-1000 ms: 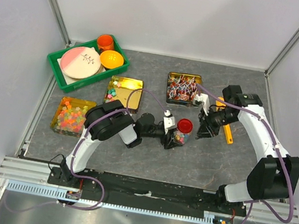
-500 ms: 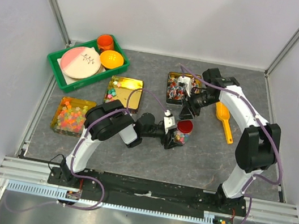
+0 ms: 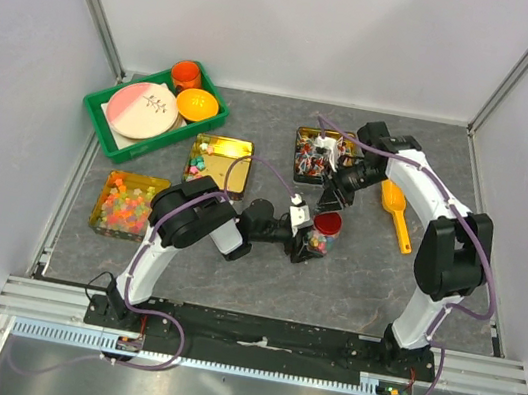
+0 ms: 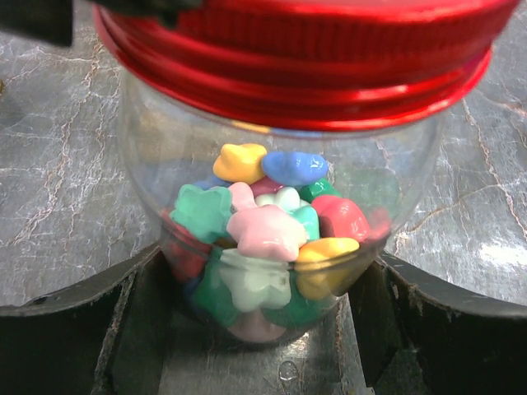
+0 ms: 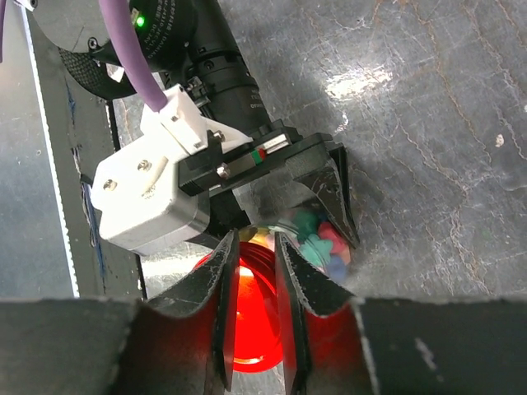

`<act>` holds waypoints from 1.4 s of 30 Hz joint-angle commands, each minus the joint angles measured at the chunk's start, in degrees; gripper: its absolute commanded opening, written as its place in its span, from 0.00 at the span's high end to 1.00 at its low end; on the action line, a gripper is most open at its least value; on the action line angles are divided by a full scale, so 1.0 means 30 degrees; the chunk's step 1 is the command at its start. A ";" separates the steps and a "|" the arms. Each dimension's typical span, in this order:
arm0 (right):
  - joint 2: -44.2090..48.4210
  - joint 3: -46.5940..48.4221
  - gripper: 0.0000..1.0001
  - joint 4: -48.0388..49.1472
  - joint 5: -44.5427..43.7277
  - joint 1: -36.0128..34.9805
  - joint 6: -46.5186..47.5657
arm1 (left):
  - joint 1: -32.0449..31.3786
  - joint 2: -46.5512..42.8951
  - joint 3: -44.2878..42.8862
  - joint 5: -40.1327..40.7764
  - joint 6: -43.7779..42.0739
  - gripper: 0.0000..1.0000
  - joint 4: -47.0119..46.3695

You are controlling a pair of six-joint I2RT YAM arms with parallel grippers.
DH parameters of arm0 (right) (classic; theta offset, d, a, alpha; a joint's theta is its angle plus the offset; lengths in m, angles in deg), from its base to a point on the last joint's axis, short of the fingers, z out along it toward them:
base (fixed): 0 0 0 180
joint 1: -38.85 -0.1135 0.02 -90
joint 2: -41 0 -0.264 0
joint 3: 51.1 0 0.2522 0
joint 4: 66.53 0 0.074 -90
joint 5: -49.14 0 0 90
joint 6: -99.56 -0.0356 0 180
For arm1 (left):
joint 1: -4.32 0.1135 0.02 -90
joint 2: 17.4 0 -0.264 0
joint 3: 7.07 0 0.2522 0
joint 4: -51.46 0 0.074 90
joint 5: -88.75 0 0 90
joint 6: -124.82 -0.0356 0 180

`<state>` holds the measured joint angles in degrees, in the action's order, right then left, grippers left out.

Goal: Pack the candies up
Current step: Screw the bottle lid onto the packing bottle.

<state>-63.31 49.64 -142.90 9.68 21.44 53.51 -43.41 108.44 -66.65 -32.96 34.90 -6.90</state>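
A small clear jar (image 4: 156, 156) with a red lid (image 4: 296, 58) on top stands on the grey table. It holds pastel star candies (image 4: 263, 230) in pink, yellow, green, blue and white. My left gripper (image 4: 263, 276) is shut on the jar's lower part, one finger on each side; it also shows in the top view (image 3: 309, 246). My right gripper (image 5: 257, 247) hovers just over the red lid (image 5: 255, 329), its jaws nearly together and holding nothing; in the top view it (image 3: 330, 203) is behind the jar. More candies (image 3: 201, 159) lie in a gold tin.
A tin of wrapped lollipops (image 3: 314, 155) stands just behind my right gripper. A tin of orange-red gummies (image 3: 128, 203) is at the left. A yellow scoop (image 3: 398, 212) lies to the right. A green tray (image 3: 100, 119) with a plate, bowl and cup is at the back left.
My right gripper swung from the right side of the jar to above and behind its red lid, then slowed. The left gripper and jar have not moved.
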 commanded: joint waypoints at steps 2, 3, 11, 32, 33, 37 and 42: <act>0.0610 -0.0281 0.71 -0.0487 -0.0354 0.0880 0.0850 | 0.0029 0.0006 -0.0282 0.0460 0.0238 0.98 0.0543; 0.0698 -0.0311 0.70 -0.0546 -0.0354 0.0968 0.0879 | 0.0029 0.0006 -0.0253 0.0460 0.0238 0.99 0.0543; 0.0815 -0.0487 0.67 -0.1337 0.0172 0.1848 0.1524 | 0.0029 -0.0023 -0.0253 0.0460 0.0238 0.98 0.0514; 0.2014 -0.1715 0.72 -0.2509 -0.0587 0.2346 0.2316 | 0.0029 -0.0053 -0.0282 0.0607 0.0238 0.98 0.0631; 0.2162 -0.1834 0.72 -0.2509 -0.0704 0.2375 0.2315 | 0.0029 -0.0053 -0.0282 0.0578 0.0238 0.98 0.0631; 0.2865 -0.2478 0.71 -0.2480 -0.1114 0.2375 0.2169 | 0.0029 -0.0024 -0.0312 0.0578 0.0238 0.98 0.0689; 0.3715 -0.3474 0.71 -0.2451 -0.1175 0.2375 0.2052 | 0.0029 -0.0053 -0.0312 0.0607 0.0238 0.98 0.0719</act>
<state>-55.16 41.66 -146.99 5.96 28.89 58.93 -43.89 108.44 -67.11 -33.17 34.86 -6.09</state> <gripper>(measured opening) 0.291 0.801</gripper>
